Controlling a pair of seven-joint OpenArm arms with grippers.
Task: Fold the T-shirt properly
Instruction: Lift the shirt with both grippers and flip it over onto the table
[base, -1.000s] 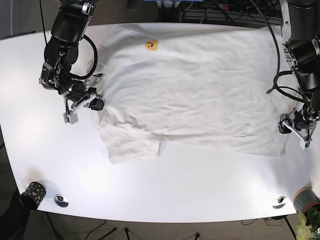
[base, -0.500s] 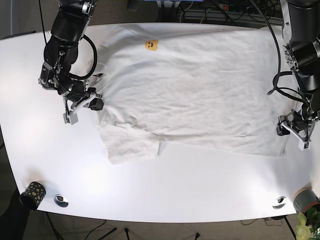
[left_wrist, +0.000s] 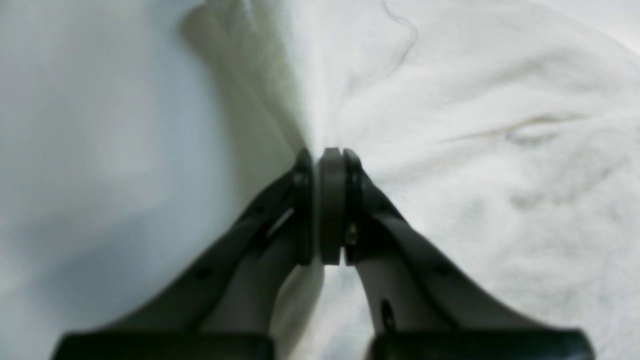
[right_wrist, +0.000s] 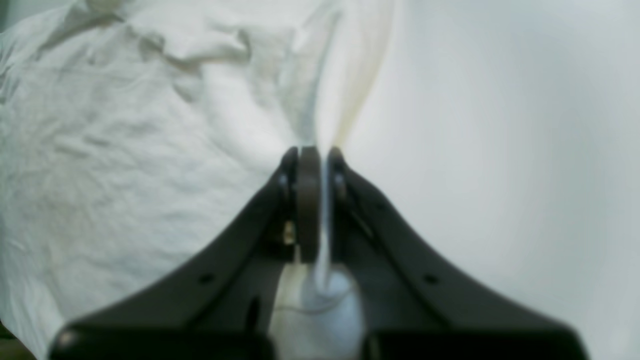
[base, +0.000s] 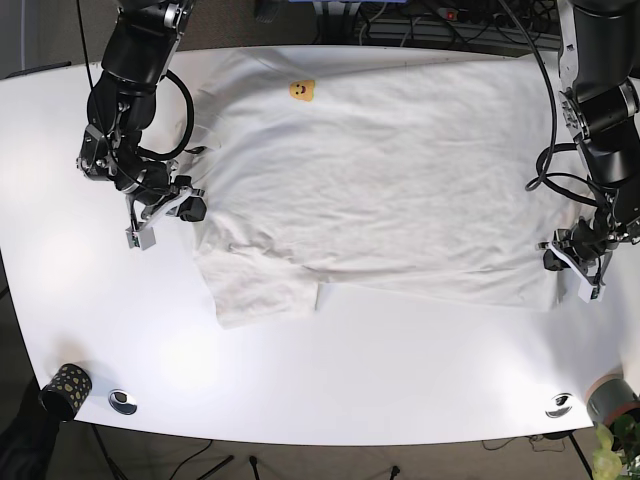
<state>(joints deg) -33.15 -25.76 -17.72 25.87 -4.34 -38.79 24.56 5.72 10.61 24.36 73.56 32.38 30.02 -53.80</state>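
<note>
Base view: each hand (base: 572, 262) (base: 168, 210) pinches an opposite edge of the T-shirt (base: 380, 170).

Around the right gripper (base: 165, 213), the outer side is bare white tabletop (base: 70, 150), so there is free room to pass there; on its inner side lies the wrinkled white cotton T-shirt (base: 390, 170). The left gripper (base: 572, 262) sits at the shirt's edge, close to the table's side edge, with little table beyond it. Toward the near edge, well apart from both grippers, stand a small black cup with yellow dots (base: 66, 383), two round metal fittings (base: 122, 401) (base: 558, 405), and a grey pot (base: 612, 396).
</note>
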